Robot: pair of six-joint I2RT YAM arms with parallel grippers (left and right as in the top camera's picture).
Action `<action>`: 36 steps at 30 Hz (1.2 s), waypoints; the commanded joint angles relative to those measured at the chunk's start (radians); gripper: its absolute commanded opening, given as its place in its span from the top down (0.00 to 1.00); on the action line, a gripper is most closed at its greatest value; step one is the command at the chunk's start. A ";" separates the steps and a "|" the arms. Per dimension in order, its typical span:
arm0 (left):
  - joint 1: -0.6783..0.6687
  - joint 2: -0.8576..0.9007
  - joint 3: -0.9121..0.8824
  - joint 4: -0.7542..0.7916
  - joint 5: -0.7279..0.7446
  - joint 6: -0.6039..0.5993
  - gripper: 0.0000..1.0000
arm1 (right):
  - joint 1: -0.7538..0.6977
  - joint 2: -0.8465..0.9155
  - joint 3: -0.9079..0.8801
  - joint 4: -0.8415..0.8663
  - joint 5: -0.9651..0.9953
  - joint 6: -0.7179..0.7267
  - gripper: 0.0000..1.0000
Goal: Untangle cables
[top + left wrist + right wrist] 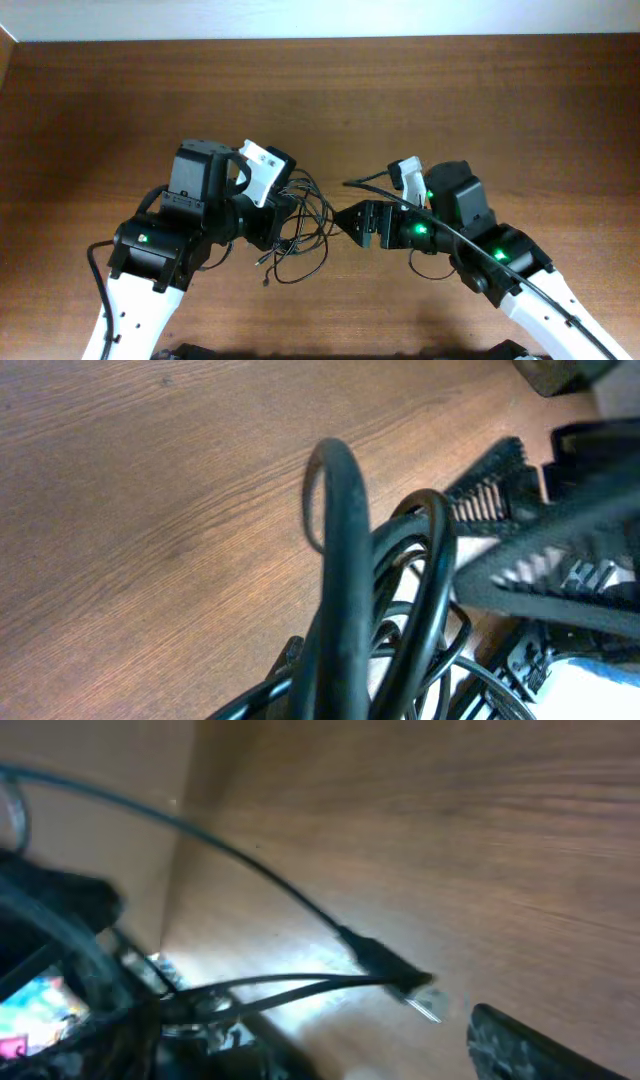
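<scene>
The cables (303,228) form a loose black tangle at the table's middle. My left gripper (272,218) sits at the tangle's left edge. In the left wrist view the looped cables (345,600) fill the foreground and hide its jaws, which are shut on the cables. My right gripper (352,222) stands open just right of the tangle, holding nothing. In the right wrist view a plug (395,978) with a metal tip hangs free ahead of the right gripper (400,1060), and one of its fingers (530,1045) shows at the bottom right. The right gripper's ridged fingers (510,525) also appear in the left wrist view.
The brown wooden table (320,90) stretches back to a pale wall edge. Both white arms (150,270) (530,280) come in from the front corners, with thicker black wires along them. A loose cable end (266,280) lies toward the front.
</scene>
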 commanded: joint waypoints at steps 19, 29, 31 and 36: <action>0.002 -0.004 0.012 0.014 0.048 0.043 1.00 | -0.002 0.108 0.003 -0.171 -0.029 -0.180 0.39; 0.002 -0.004 0.012 0.048 0.072 -0.050 1.00 | -0.001 0.108 0.003 -0.014 -0.118 -0.198 0.34; 0.002 -0.004 0.012 0.019 0.071 -0.027 1.00 | -0.001 0.108 0.003 0.018 -0.114 -0.280 0.30; 0.002 -0.004 0.012 -0.015 0.070 0.011 1.00 | -0.001 0.108 0.003 -0.024 -0.116 -0.267 0.29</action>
